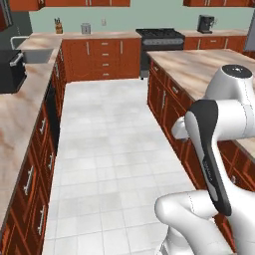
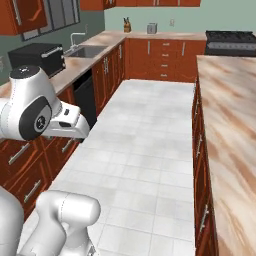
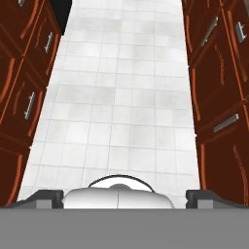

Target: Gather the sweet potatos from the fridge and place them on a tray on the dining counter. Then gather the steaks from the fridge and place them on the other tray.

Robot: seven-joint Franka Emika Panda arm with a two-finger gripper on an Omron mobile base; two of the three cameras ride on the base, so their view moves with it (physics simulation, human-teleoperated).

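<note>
Facing a white tiled aisle (image 1: 104, 149) with the dining surface (image 1: 199, 64) at 2 o'clock, the tool (image 3: 119, 197) rides wide open and empty; sweet potatos, probably firm and light, should suit a mid-body pinch.

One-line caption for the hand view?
End effector open, looking down a white tiled floor between red-brown cabinets.

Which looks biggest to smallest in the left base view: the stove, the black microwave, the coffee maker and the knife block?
1. Stove
2. Black microwave, nearest the camera
3. Coffee maker
4. Knife block
</note>
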